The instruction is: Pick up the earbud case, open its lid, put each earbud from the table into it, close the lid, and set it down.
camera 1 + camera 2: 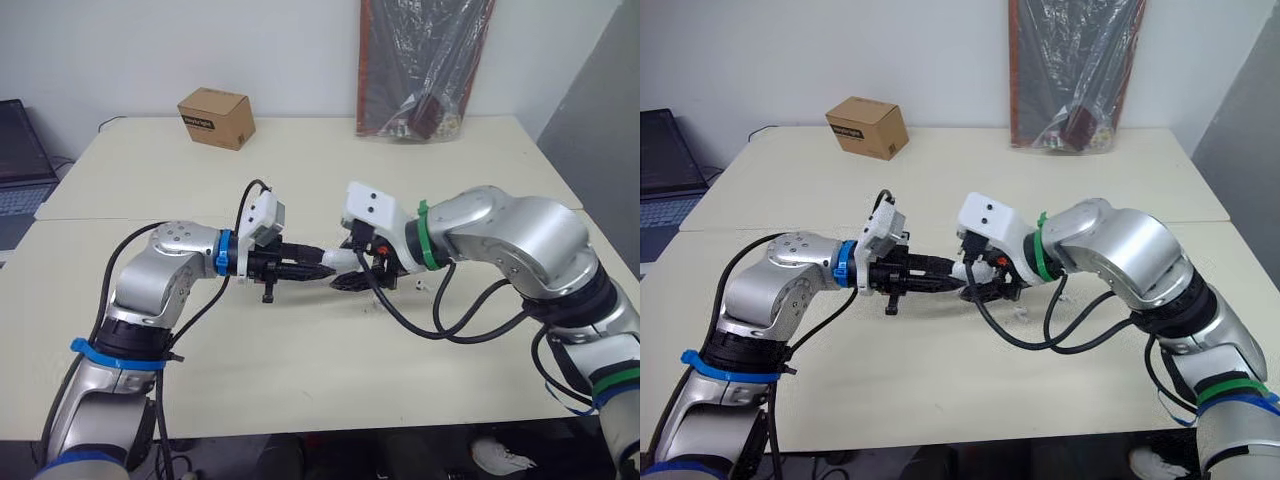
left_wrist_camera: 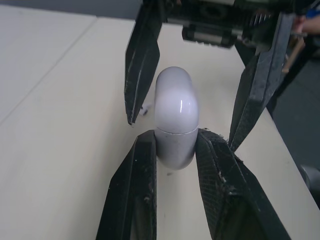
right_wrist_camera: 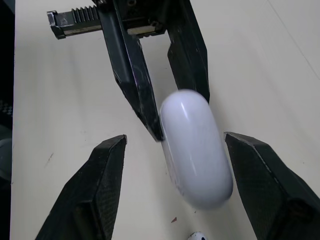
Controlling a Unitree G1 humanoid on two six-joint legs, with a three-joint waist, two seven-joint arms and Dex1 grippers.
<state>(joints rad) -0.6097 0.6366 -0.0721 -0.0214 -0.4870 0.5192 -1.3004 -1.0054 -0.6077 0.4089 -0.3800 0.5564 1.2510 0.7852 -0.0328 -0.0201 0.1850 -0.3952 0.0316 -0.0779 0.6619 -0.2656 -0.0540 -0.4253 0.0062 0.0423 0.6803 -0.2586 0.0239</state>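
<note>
Head view, case: the earbud case [image 1: 342,260] is up off the table [image 1: 300,380], well apart from the cardboard box [image 1: 215,117], nearer the robot and to the box's right.
Head view, grip: the left gripper [image 1: 318,268] has the case. The right gripper [image 1: 352,272] meets it head-on.
Head view, earbud: one earbud [image 1: 420,285] lies on the table, further right of the box than the case.
Left wrist view: both left fingers [image 2: 142,170] are clamped on the lower shell, just under the lid seam. The lid is closed.
Right wrist view: the right fingers [image 3: 100,175] are spread wide either side of the lid, holding nothing.
Handling: I'd call it light, hard, glossy and rounded, so slippery. Keep hold below the seam and work the lid edge.
Hard to tell: I can't make out a second earbud, and the hinge side is unclear.
</note>
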